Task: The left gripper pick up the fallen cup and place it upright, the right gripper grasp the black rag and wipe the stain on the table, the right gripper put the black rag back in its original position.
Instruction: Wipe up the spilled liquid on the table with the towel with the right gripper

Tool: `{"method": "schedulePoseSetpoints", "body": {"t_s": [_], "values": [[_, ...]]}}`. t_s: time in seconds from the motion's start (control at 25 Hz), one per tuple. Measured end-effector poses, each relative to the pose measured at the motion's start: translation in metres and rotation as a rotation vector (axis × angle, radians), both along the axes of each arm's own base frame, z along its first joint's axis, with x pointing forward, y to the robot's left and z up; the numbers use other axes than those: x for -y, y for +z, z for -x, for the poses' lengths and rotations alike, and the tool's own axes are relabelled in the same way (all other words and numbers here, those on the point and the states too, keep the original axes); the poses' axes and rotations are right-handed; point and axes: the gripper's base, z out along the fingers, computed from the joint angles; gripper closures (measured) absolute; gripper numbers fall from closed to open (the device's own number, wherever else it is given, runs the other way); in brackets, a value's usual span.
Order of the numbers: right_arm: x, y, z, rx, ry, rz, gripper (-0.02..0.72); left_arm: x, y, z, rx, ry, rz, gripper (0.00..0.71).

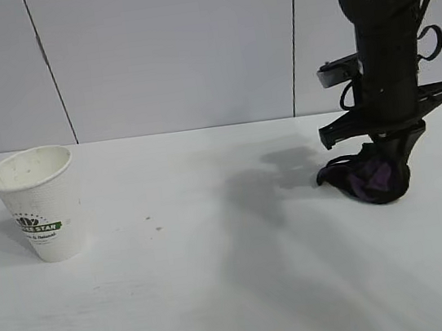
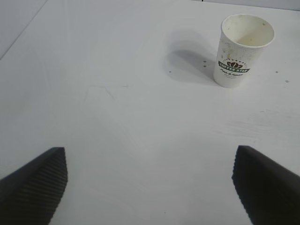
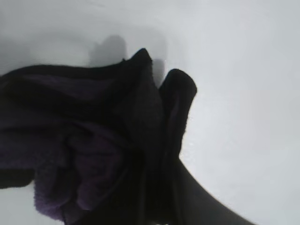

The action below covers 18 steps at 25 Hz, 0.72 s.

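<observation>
The white table (image 1: 223,297) runs back to grey wall panels. The cup (image 1: 39,203) stands upright at left. At right, the right tool (image 1: 385,160) apparently grips the black rag (image 1: 367,180): soft, light, pinch its bunched crown. The left tool (image 2: 150,183) is spread, empty.

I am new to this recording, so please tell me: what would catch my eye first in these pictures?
First, the right gripper at the table's right side, pressed down into the bunched black rag. Next, the cup standing upright at far left. The left gripper is open above bare tabletop, apart from the cup.
</observation>
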Motion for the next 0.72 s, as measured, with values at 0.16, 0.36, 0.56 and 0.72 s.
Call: {"method": "schedulePoseSetpoints", "body": {"t_s": [0.16, 0.36, 0.56, 0.72], "values": [[-0.034, -0.001, 0.01, -0.076, 0.066, -0.234, 0.668, 0.0, 0.0, 0.0, 0.0, 0.0, 0.0, 0.023], [-0.098, 0.001, 0.024, -0.037, 0.195, -0.336, 0.668, 0.0, 0.0, 0.0, 0.0, 0.0, 0.0, 0.023], [-0.14, 0.002, 0.036, 0.036, 0.273, -0.364, 0.668, 0.0, 0.0, 0.0, 0.0, 0.0, 0.0, 0.023], [-0.142, 0.002, 0.037, 0.05, 0.264, -0.344, 0.668, 0.0, 0.0, 0.0, 0.0, 0.0, 0.0, 0.023]]}}
